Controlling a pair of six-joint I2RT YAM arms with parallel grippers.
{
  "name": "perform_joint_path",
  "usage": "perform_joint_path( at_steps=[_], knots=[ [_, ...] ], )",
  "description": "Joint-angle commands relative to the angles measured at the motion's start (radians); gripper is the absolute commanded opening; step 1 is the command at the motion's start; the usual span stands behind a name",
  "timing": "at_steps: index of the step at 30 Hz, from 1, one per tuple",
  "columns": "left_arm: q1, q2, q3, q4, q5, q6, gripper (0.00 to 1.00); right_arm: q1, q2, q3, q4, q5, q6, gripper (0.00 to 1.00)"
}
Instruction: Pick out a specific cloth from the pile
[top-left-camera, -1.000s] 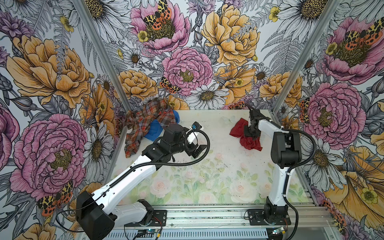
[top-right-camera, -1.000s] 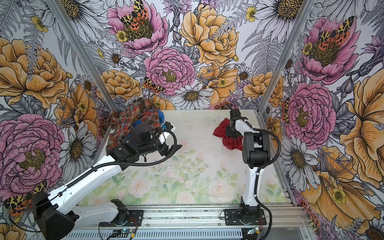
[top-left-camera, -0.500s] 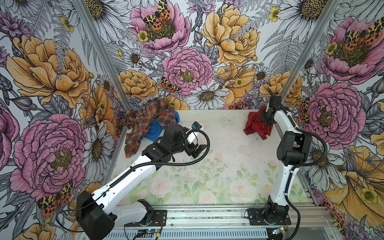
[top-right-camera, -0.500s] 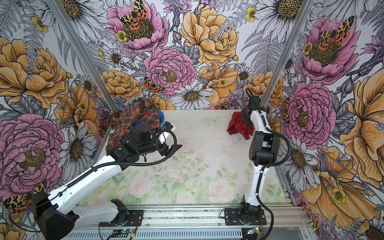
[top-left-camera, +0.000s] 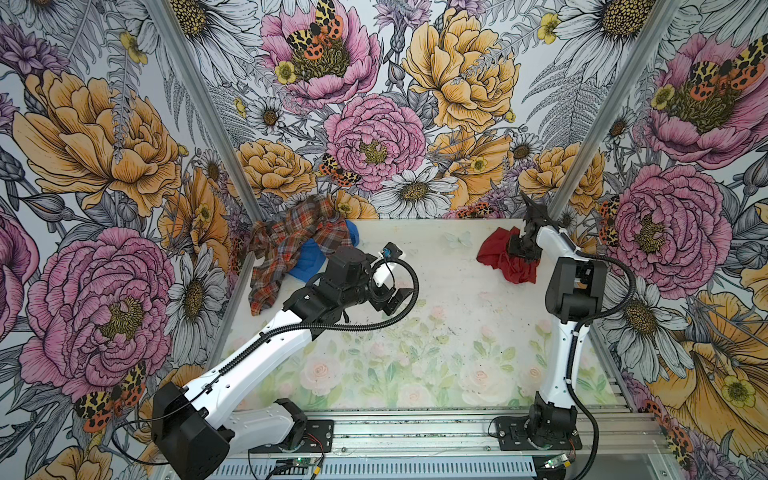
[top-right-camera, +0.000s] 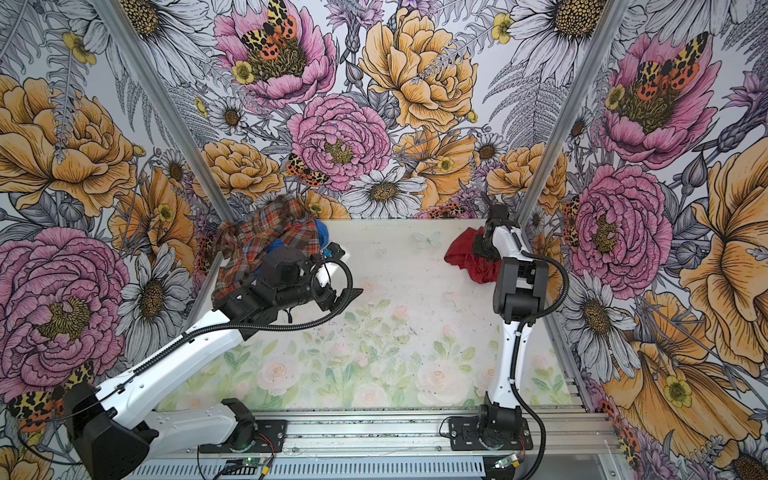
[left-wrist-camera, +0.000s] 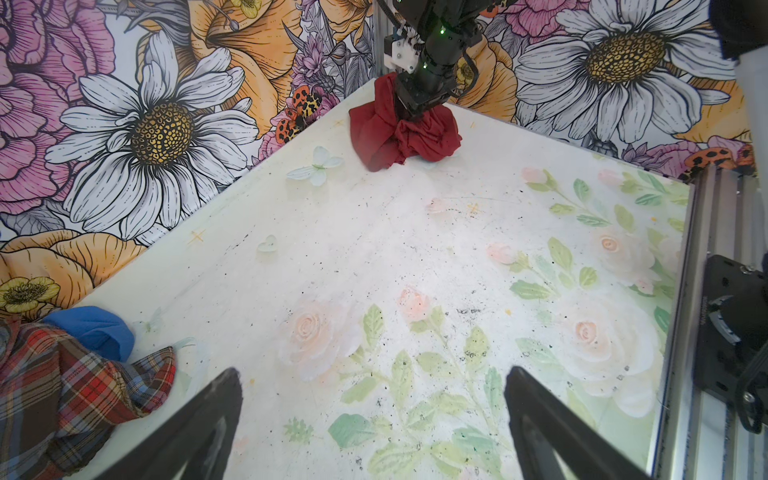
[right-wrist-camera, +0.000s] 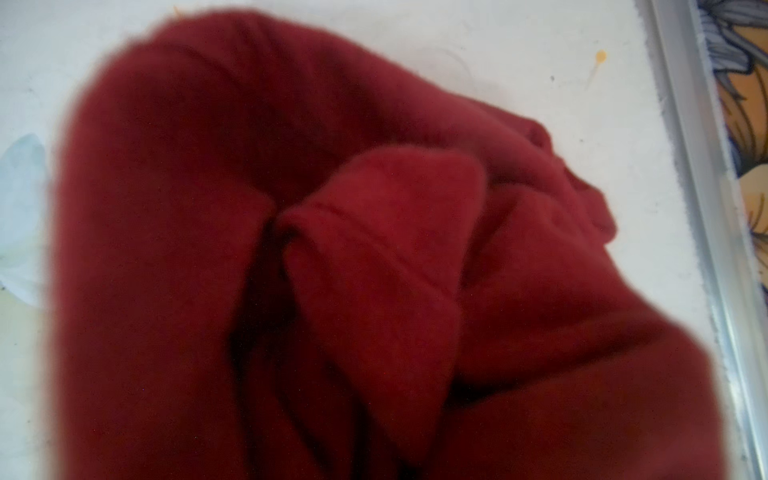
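The cloth (top-left-camera: 496, 254) sits bunched at the far right of the counter (top-left-camera: 449, 299), by the back corner. Left to right: the pile (top-left-camera: 286, 249) at far left, then the left fingers (left-wrist-camera: 220, 399) near it, spread wide and empty. Past bare counter, the cloth lies right under the right arm (top-left-camera: 548, 243). The right fingers are buried in folds, so you can't tell clamped or apart. Right arm's nearer; no clear long axis.

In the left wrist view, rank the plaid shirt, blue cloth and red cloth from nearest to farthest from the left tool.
From the left tool, which is open:
1. Plaid shirt: its hem lies right beside one finger.
2. Blue cloth: just beyond, partly under the shirt.
3. Red cloth: far across the table, in the opposite back corner.
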Motion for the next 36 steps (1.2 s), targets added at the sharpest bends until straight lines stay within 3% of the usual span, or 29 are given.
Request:
perform_joint_path(
  at_steps=[1, 8, 25, 29, 36],
  knots=[
    [0.006, -0.004, -0.004, 0.014, -0.013, 0.011, 0.99, 0.007, -0.010, -0.025, -0.009, -0.002, -0.003, 0.63],
    [0.006, -0.008, -0.003, 0.013, -0.012, 0.013, 0.99, 0.009, -0.079, -0.036, -0.009, 0.006, 0.022, 0.81],
    [0.006, -0.025, -0.002, 0.013, -0.007, 0.011, 0.99, 0.027, -0.330, -0.128, -0.005, 0.022, 0.040, 0.89],
    [0.013, -0.024, -0.002, 0.013, -0.016, 0.009, 0.99, 0.082, -0.472, -0.210, 0.074, 0.051, 0.031, 0.93],
    [0.038, -0.035, -0.020, 0.048, -0.050, -0.003, 0.99, 0.186, -0.799, -0.516, 0.352, 0.087, 0.039, 0.97]
  ],
)
